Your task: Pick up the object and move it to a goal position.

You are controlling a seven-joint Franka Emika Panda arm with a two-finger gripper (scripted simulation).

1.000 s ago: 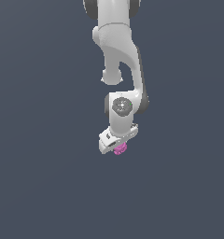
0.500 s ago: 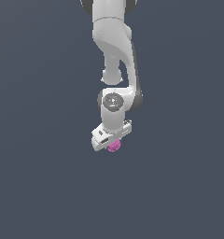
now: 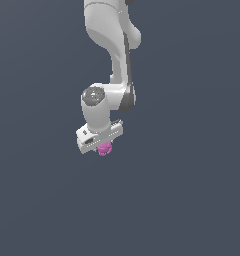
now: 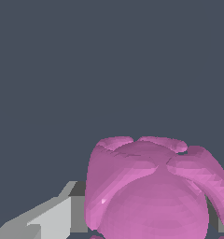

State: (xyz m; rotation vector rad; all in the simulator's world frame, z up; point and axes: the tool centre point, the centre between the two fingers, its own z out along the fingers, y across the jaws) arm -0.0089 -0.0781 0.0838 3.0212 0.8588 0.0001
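- The white arm [image 3: 109,60] is reaching down from the top of the exterior view, with the tool [image 3: 103,145] hanging at its lower end.
- The tool is gripping the magenta-pink object [image 3: 105,148], which is sitting tucked under the white tool body and peeking out below it.
- In the wrist view the object [image 4: 151,191] is filling the foreground, lumpy and lobed, with a grey finger [image 4: 53,217] touching its side.
- Plain dark grey is lying behind everything.
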